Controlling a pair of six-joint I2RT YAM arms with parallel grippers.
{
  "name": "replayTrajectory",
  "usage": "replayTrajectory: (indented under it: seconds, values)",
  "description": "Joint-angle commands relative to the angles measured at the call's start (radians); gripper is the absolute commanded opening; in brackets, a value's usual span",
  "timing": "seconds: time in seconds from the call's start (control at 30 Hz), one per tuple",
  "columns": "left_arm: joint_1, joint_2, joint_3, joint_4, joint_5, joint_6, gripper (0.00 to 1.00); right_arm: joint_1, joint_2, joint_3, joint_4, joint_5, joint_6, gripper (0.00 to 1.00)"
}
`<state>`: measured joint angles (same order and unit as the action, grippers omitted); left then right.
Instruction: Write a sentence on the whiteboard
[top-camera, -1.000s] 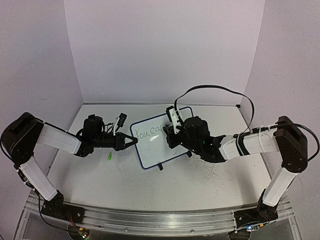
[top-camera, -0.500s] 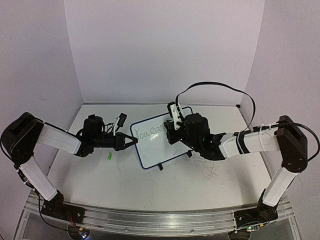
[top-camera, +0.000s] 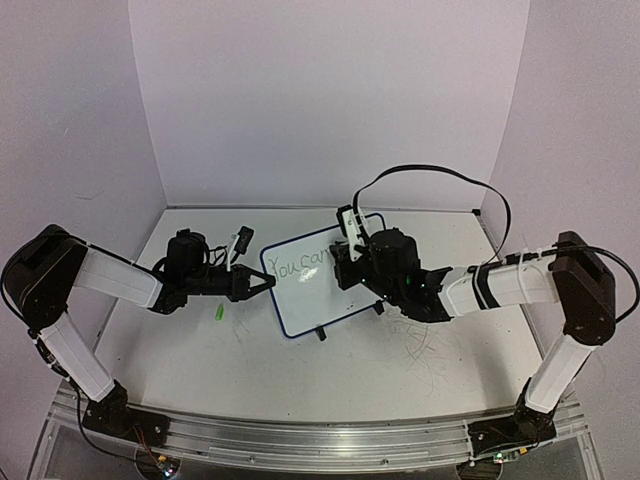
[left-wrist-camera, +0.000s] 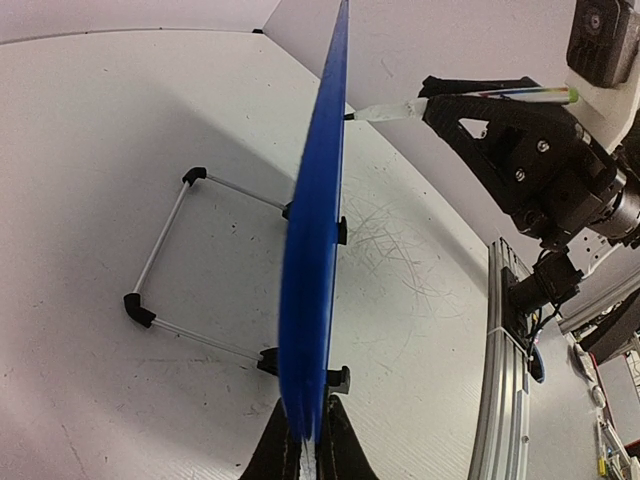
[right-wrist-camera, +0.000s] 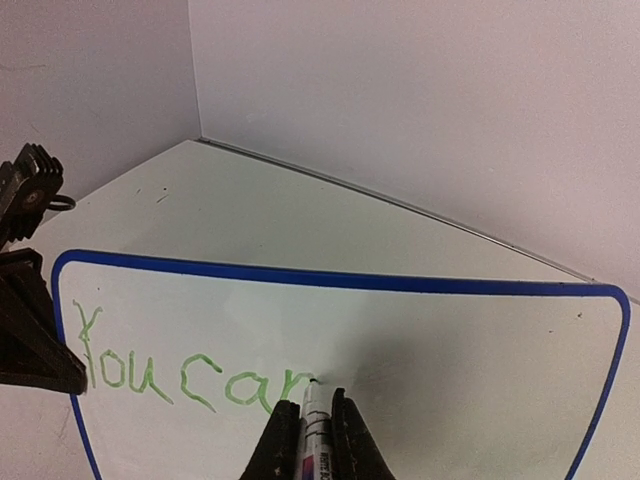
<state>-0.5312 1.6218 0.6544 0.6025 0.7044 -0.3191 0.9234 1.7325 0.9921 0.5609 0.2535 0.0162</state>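
1 table (top-camera: 300, 390), 2 arms: left arm (top-camera: 110, 275) + right arm (top-camera: 500, 285). 1 whiteboard (top-camera: 310, 297) sits mid-table btwn them, propped up. Its long axis runs left-right, right end a bit further back, written face twd the right arm. The left gripper (top-camera: 268, 284) is clamped on the board's left edge. Left wrist cam shows the board edge-on as a blue strip, plus the wire stand (left-wrist-camera: 165, 250) behind it, which other views don't. The right gripper (top-camera: 342, 268) pinches 1 marker (right-wrist-camera: 316, 408), tip on the board. Only right wrist cam shows the sentence (right-wrist-camera: 185, 375) clearly: 1 green line, "You can". 1 small green bit (top-camera: 218, 313) lies near the left gripper.
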Motion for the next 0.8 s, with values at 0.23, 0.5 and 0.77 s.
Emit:
replayTrajectory:
  seconds: [0.23,0.5,0.77]
  values:
    - [0.001,-0.002,0.016,-0.06,-0.029,0.055,0.0,-0.007,-0.021,-0.033,-0.004,0.009,0.027,0.0]
    - [0.002,-0.004,0.017,-0.061,-0.03,0.057,0.0,-0.007,-0.022,-0.052,-0.009,0.008,0.04,0.0]
    - [0.001,-0.001,0.019,-0.061,-0.028,0.055,0.0,-0.007,-0.023,-0.044,-0.009,0.008,0.035,0.0]
